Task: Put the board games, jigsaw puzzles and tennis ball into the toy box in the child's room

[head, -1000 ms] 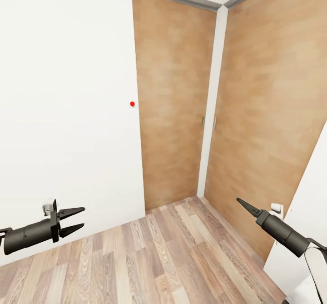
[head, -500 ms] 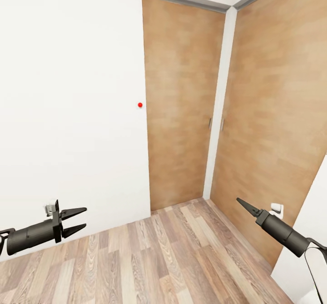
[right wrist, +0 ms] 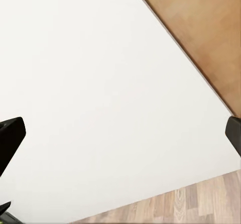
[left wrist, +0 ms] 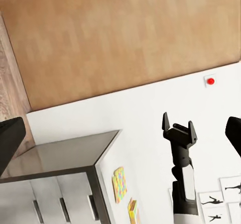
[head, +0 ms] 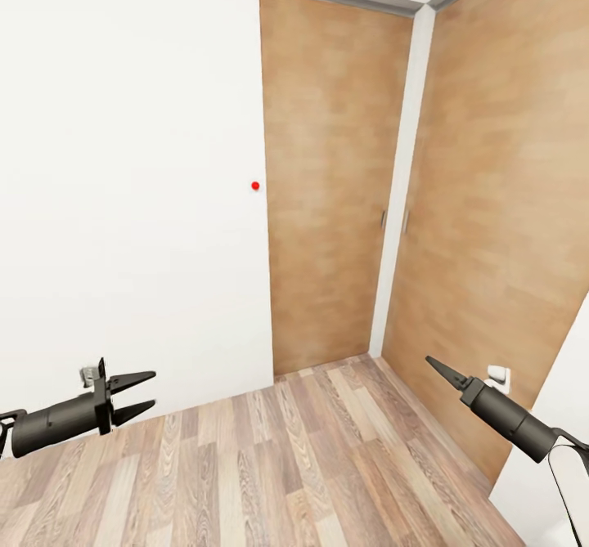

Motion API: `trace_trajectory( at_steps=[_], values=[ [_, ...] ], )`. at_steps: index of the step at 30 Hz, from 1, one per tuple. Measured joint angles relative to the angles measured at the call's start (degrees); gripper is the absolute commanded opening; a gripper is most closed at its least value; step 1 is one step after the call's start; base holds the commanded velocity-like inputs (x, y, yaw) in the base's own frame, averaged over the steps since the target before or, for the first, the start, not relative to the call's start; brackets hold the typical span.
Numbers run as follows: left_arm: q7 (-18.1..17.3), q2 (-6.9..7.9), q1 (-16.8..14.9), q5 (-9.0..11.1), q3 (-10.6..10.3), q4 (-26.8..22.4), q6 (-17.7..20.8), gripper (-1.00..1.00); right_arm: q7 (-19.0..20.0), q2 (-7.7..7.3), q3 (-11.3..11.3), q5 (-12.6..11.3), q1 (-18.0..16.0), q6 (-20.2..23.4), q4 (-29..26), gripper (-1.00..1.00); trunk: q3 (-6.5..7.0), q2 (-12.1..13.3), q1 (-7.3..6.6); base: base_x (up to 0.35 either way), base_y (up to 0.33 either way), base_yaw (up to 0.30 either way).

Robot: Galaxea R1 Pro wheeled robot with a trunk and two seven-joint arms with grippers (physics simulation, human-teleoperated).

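I face a corner: white wall [head: 131, 163], then two wooden doors [head: 335, 179] meeting at a white post. A red dot [head: 255, 186] sits on the wall just beside the nearer door's edge. Plank floor [head: 311, 457] lies open from that door toward me. My left gripper [head: 131, 395] hangs released, fingers spread, holding nothing. My right gripper [head: 435, 365] also holds nothing; edge-on, I cannot tell its spread. The left wrist view shows two jigsaw puzzles [left wrist: 119, 185] on the table [left wrist: 150, 184], beside a dark cabinet [left wrist: 60, 156].
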Motion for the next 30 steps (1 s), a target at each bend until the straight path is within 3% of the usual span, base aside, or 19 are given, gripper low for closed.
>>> trace_trajectory(
  at_steps=[9, 30],
  values=[
    [0.28, 0.04, 0.0, 0.02, 2.55, -0.33, 0.11, 1.0, -0.07, 0.0, 0.01, -0.01, 0.0, 0.0, 0.02, 1.0, -0.6, 0.0, 0.0, -0.001, -0.005, 0.2],
    [0.64, 0.08, 0.0, -0.01, 2.94, -0.39, 0.22, 1.0, -0.55, 0.0, 1.78, 0.08, 0.0, -0.12, -0.02, 1.0, -1.95, 0.01, 0.0, 0.0, 0.0, 0.213]
  ],
)
